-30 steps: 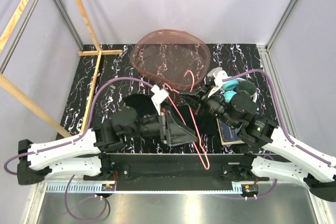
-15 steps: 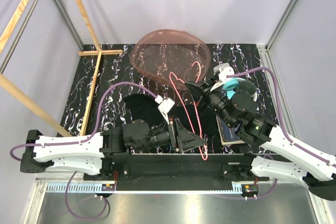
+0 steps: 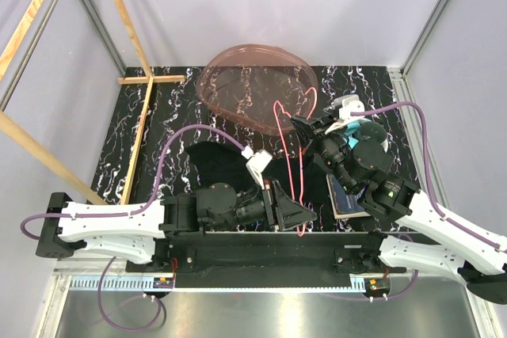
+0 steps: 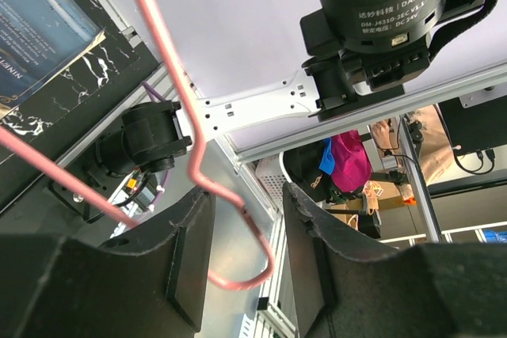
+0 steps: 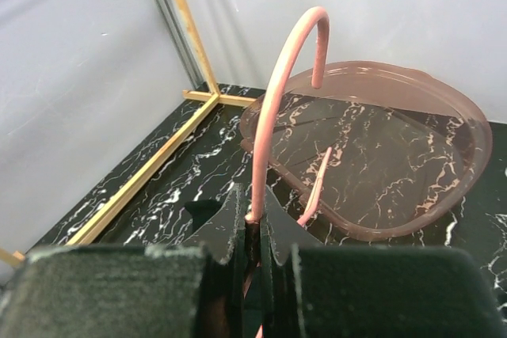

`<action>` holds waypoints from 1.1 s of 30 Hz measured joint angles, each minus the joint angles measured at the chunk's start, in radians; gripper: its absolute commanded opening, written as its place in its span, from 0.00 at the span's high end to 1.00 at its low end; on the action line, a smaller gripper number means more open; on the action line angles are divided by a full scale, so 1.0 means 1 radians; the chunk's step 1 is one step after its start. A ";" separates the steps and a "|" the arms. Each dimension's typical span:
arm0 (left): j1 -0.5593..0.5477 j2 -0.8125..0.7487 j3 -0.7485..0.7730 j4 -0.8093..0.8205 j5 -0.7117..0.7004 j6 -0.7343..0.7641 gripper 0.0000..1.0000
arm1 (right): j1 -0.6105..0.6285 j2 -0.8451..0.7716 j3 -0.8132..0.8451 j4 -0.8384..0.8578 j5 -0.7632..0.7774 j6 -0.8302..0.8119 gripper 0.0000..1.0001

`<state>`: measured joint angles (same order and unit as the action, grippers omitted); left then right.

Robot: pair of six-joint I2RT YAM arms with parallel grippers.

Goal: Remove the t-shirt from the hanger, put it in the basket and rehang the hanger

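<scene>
Where the top view showed it, the t-shirt [image 3: 212,160] lay flat on the table [image 3: 372,89], a black patch at 9 o'clock from the hanger [image 5: 265,116]. Its near edge was hidden under the left arm, so whether it touched the wire: can't tell. The hanger wire looked bare. It ran from the hook at 12 o'clock, over the near rim of the pink basin [image 3: 222,77], to its low corner at 6 o'clock by the table's near edge. The right gripper [image 5: 252,203] was clamped tight on the wire just below the hook. The left gripper [image 4: 247,195] sat at the low corner with its jaws partly apart. The wire ran through the gap, close to one finger, and the gap was wider than the wire. A dark blue book [image 3: 344,199] lay at 4 o'clock from the hanger, under the right arm.
</scene>
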<state>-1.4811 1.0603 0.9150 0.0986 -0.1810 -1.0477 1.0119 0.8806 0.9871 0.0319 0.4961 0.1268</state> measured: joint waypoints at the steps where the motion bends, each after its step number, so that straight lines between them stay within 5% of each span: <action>1: 0.000 0.005 0.005 0.001 0.001 -0.001 0.61 | 0.000 0.000 0.000 0.000 0.005 -0.001 1.00; 13: -0.009 0.031 0.017 -0.022 -0.002 -0.026 0.95 | 0.000 -0.001 -0.018 0.016 0.045 -0.029 0.96; 20: -0.007 0.030 0.017 -0.082 -0.034 -0.061 1.00 | 0.000 -0.024 -0.018 0.031 0.045 -0.021 0.61; 26: -0.009 0.023 0.017 -0.089 -0.052 -0.051 1.00 | 0.000 -0.034 0.000 -0.059 0.056 0.029 0.10; 28: -0.010 0.010 0.017 -0.093 -0.069 -0.052 1.00 | 0.000 -0.032 0.018 -0.126 0.065 0.050 0.00; 33: -0.011 -0.031 0.017 -0.114 -0.119 -0.051 1.00 | 0.000 -0.061 0.034 -0.262 0.057 0.111 0.00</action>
<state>-1.4921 1.0290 0.9318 -0.0154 -0.2996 -1.0992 1.0119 0.8196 1.0210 -0.2306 0.5533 0.2379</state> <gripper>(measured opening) 0.038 0.993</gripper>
